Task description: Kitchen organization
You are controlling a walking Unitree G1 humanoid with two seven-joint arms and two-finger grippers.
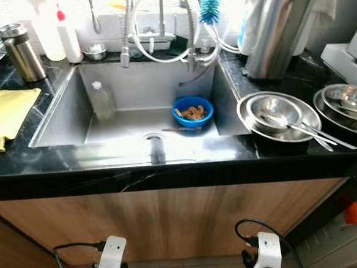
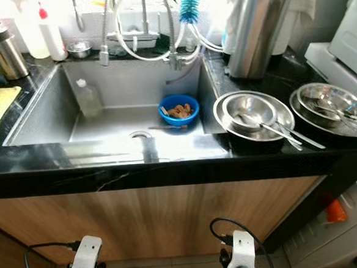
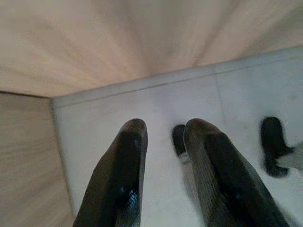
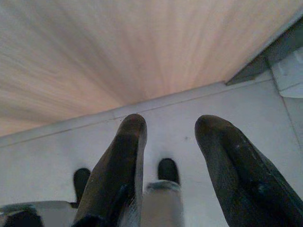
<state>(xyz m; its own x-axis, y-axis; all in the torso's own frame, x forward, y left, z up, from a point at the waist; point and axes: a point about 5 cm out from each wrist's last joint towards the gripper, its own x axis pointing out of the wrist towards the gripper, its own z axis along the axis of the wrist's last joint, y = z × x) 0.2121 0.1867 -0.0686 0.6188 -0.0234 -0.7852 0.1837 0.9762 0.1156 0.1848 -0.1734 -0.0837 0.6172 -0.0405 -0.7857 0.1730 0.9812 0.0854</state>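
Sink (image 1: 60, 111) things are what need tidying here. Down inside the sink sits a blue bowl (image 1: 193, 113) with brown food bits in it, near the right wall. A small clear bottle (image 1: 102, 100) stands by the left wall. A thin tool lies flat just in front of the bowl, but I cannot tell what it is.

On the black counter to the right are two stacks of shiny metal bowls (image 1: 279, 118) with spoons lying across them. A yellow cloth (image 1: 2, 115) lies on the left side.

Both arms hang low by the wooden cupboard door. The left gripper (image 3: 163, 165) has its fingers a little apart and holds nothing. The right gripper (image 4: 170, 165) is spread wider, and it is empty too.

I think nothing has been picked up yet. To do it well, one arm should lift up over the counter edge first, then go down slowly for the blue bowl. It should keep the bowl level so the food stays in.
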